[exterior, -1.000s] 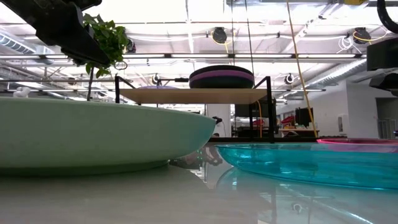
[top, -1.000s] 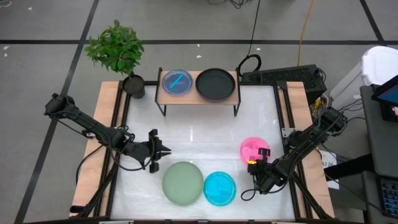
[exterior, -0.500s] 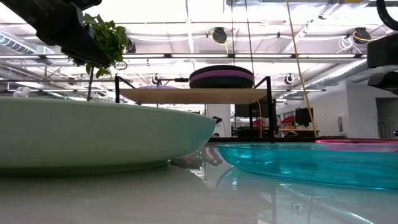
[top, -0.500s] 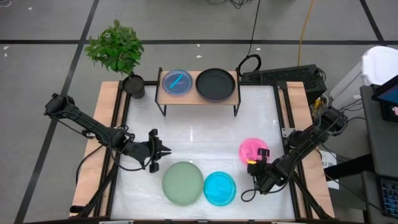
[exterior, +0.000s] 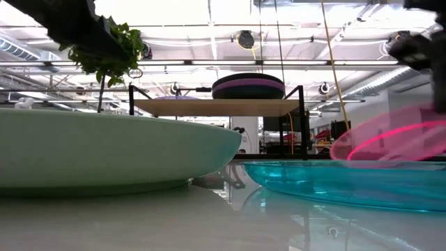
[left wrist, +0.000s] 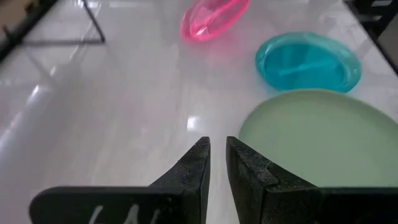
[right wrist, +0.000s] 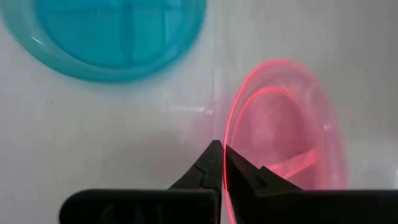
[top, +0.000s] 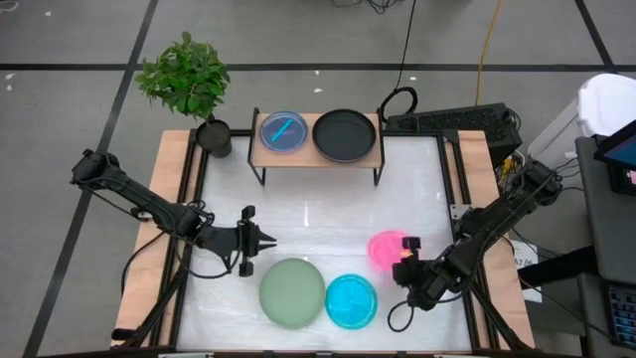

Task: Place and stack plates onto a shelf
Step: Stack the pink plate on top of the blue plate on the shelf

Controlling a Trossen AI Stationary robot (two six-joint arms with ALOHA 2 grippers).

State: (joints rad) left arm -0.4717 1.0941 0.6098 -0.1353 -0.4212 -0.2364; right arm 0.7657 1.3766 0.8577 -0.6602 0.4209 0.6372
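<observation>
Bright overhead light; glossy table glare; pink plate blurred

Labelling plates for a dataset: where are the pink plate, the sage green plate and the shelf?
pink plate (top: 384, 248), high view, its centre.
sage green plate (top: 291, 292), high view, its centre.
shelf (top: 376, 156), high view, bare wooden corner.

Grey floor all around, crossed by dark lines, so it looks like a workshop or lab space. The white surface has wooden edges, and a potted plant sits at its far left corner. A black keyboard lies just off the far right corner, with cables trailing across the floor. From table height you see a high ceiling with pipes and bright overhead lights.
</observation>
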